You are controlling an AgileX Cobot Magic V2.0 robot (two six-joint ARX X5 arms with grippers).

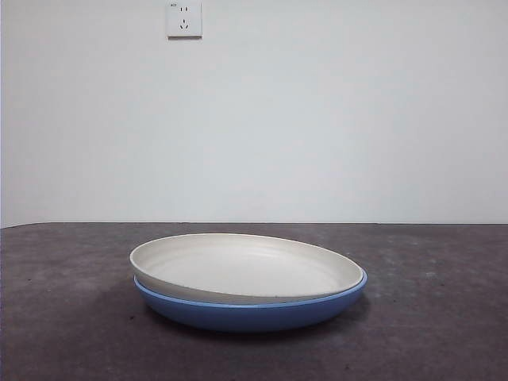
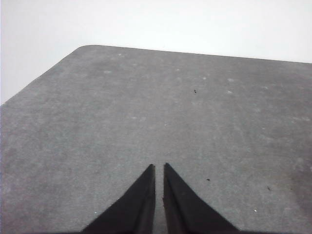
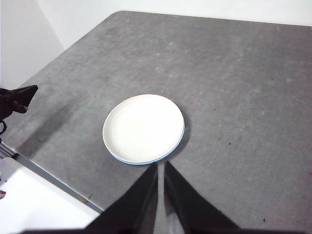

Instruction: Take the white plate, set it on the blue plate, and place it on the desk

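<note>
— Plates?
— I see the white plate (image 1: pixel 246 266) nested in the blue plate (image 1: pixel 254 311) on the desk (image 1: pixel 444 317); blue mostly hidden, only rim showing.
— Grippers?
— Left gripper (image 2: pixel 159 168) closed over bare desk; right gripper (image 3: pixel 161 165) closed, above the stack.

front low and near, wrists looking aslant across the desk

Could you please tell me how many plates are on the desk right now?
2, stacked mid-desk: the white plate sits slightly tilted inside the blue plate, which rests on the desk. Nothing suggests another hidden underneath, though the stack could conceal one.
</note>
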